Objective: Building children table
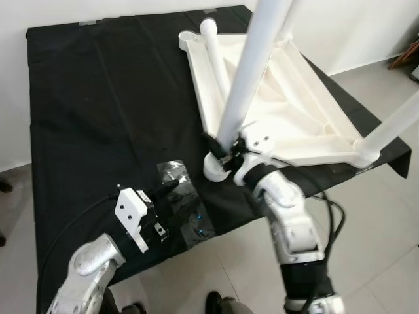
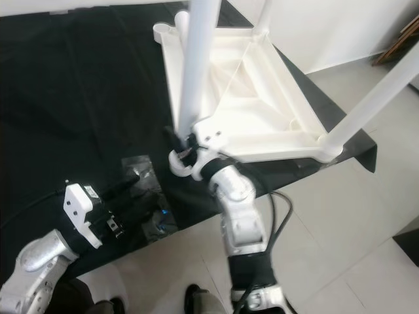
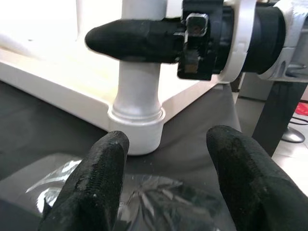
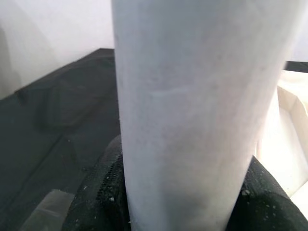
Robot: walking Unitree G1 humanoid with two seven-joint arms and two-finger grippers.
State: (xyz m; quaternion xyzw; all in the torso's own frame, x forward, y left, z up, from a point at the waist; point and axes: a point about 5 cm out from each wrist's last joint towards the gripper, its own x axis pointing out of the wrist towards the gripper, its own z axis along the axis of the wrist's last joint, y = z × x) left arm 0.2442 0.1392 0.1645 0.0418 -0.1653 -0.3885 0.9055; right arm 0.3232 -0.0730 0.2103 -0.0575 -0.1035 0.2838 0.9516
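A white plastic children's tabletop (image 1: pixel 288 111) lies upside down on the black-covered table (image 1: pixel 98 98). Three white legs stand up from its corners. My right gripper (image 1: pixel 222 152) is shut on the near-left leg (image 1: pixel 252 72) just above its socket (image 1: pixel 215 171); in the right wrist view the leg (image 4: pixel 192 110) sits between the black fingers (image 4: pixel 108 192). My left gripper (image 1: pixel 171 186) is open, low over a clear plastic bag (image 1: pixel 186 212), pointing at that socket (image 3: pixel 137 130). Its fingertips (image 3: pixel 98 178) are apart with nothing between them.
The table's near edge runs just below the bag; tiled floor (image 1: pixel 373 229) lies beyond it on the right. A white wall stands behind the table. Another leg (image 1: pixel 393 124) rises at the near-right corner, and dark furniture (image 1: pixel 406 55) sits at the far right.
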